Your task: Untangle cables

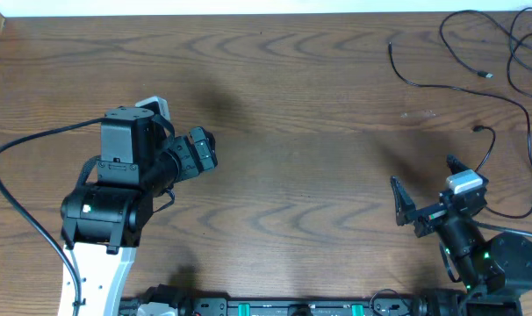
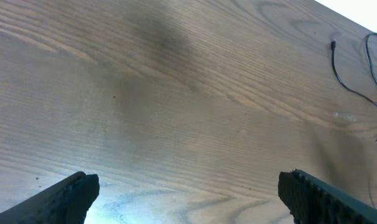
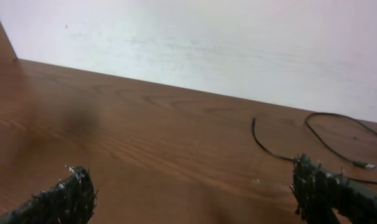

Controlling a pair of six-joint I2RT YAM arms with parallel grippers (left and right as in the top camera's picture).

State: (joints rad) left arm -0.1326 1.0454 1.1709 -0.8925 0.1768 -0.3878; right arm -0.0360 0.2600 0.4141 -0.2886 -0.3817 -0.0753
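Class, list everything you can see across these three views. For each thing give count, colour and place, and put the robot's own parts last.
cables: several, exact count unclear, thin black, spread loosely at the table's far right corner
table: one, brown wood grain, under everything
wall: one, white, beyond the table's far edge
thick wire: one, black, looping off the left arm
left arm: one, black on a white base, near left
right arm: one, black, near right
left gripper: one, black, open, holding nothing
right gripper: one, black, open, holding nothing
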